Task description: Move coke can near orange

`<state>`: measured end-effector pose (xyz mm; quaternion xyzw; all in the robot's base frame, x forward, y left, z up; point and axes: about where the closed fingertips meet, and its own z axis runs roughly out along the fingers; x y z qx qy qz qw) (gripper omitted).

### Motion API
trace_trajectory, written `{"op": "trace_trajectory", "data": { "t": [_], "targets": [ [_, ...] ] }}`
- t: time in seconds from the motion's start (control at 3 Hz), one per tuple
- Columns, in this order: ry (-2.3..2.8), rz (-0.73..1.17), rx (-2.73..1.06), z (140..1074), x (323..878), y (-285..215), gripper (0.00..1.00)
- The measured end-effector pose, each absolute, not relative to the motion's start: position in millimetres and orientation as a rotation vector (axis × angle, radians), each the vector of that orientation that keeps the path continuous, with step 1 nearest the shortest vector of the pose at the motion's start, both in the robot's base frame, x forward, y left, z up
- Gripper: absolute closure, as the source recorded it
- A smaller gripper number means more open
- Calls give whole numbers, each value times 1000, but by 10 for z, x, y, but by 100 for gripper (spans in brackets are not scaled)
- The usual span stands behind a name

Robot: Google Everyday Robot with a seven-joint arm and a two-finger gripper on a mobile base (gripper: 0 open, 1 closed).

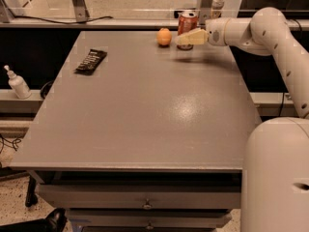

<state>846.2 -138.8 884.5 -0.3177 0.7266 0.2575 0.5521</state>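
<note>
While the coke can point(187, 22) stands upright near the far edge of the table point(145, 110), just to the right of the orange point(164, 36), the robot's hand point(186, 38) reaches in from the right and crosses the can's lower half. The hand is not clamped on the can but open and free of it. Can and orange sit close but apart, so no further travel looks needed.
</note>
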Motion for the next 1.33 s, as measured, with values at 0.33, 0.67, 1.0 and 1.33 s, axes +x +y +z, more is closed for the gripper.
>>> {"op": "trace_trajectory", "data": {
  "t": [0.33,0.67,1.0,1.33],
  "targets": [
    [1702,569,-751,8997,8227,-1639,0],
    [1683,491,-758,9225,7858,-1964,0],
    [1651,426,-803,9507,7333,-2200,0],
    [1571,442,-834,9789,6911,-2337,0]
  ]
}}
